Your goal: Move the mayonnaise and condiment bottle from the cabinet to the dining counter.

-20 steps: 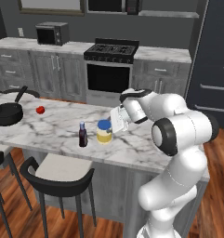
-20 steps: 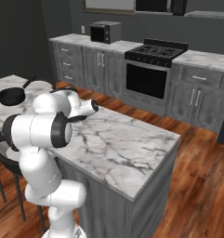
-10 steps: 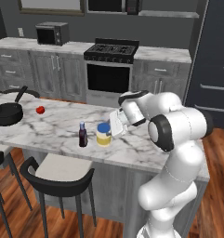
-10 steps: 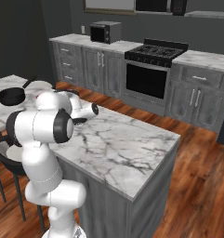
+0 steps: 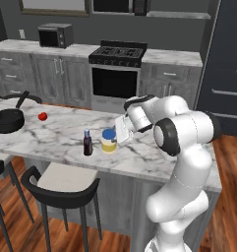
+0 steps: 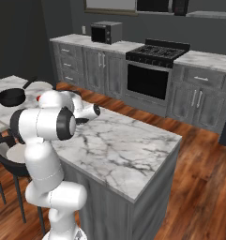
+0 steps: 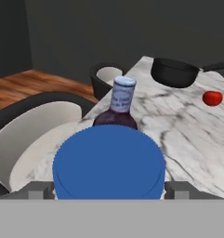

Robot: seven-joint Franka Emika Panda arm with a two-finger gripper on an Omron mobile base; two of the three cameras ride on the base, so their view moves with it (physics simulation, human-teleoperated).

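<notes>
- The gripper [image 7: 108, 189] has its jaws spread wide, one dark fingertip [image 7: 39, 189] on each side of the mayonnaise [image 7: 108, 161]; the tips sit just beside the blue lid, holding the jar.
- From the left base camera the gripper [image 5: 121, 130] is a pale hand held level just to the right of the jar, over the dining counter [image 5: 154, 160].
- The mayonnaise [image 5: 108, 141] is a short, wide jar with a pale yellow body and a flat blue screw lid. It is held upright over the marble near the counter's front edge.
- In the hand camera only its lid shows, a broad blue disc seen close up.
- The condiment bottle [image 5: 88, 142] stands upright just beside the jar, on its left, close to it but not clearly touching. It is slim and dark brown-red with a narrow neck and a small blue cap.
- In the hand camera the condiment bottle [image 7: 118, 108] rises directly behind the blue lid, showing rounded dark shoulders, a pale neck and a light blue cap.
- The counter top is white marble with grey veins on a grey base.
- Farther along the marble lies a small red tomato [image 5: 42, 116], well apart from the bottle.
- Beyond it sits a black pan [image 5: 7, 120] with its handle angled up and back.
- Black stools [image 5: 61, 184] with pale seats stand along the counter's front side.
- Against the back wall are a black stove [image 5: 116, 74] set among grey lower cupboards, and a microwave [image 5: 55, 35] on the marble worktop.
</notes>
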